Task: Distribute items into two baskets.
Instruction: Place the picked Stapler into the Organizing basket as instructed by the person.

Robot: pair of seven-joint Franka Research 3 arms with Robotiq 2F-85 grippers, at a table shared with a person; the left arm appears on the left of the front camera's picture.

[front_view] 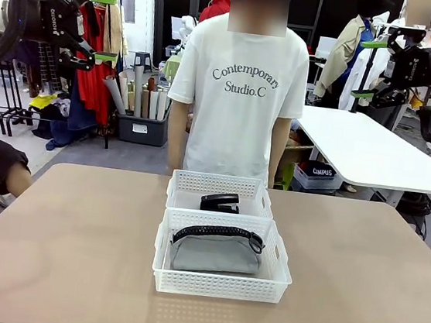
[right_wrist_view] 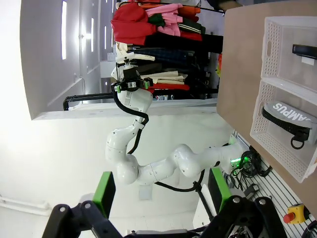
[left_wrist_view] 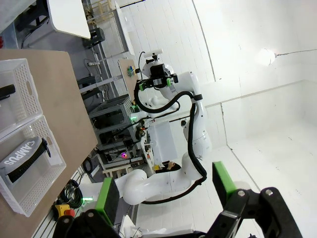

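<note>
Where baskets sit: two baskets (front_view: pixel 220 275), two items (front_view: pixel 216 249).

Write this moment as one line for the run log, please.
left hand: open, raised, empty | right hand: open, raised, empty | grey pouch: in near basket | black stapler: in far basket

I work in what looks like a robotics lab set up inside a clothing workroom. My table (front_view: pixel 49 252) is plain and tan. At ten o'clock a rack of hanging clothes (front_view: pixel 95 54) stands beside a bin of rolled paper (front_view: pixel 141 98). At two o'clock sits a white worktable (front_view: pixel 365 147). A person in a printed T-shirt (front_view: pixel 239 86) stands at twelve.
</note>
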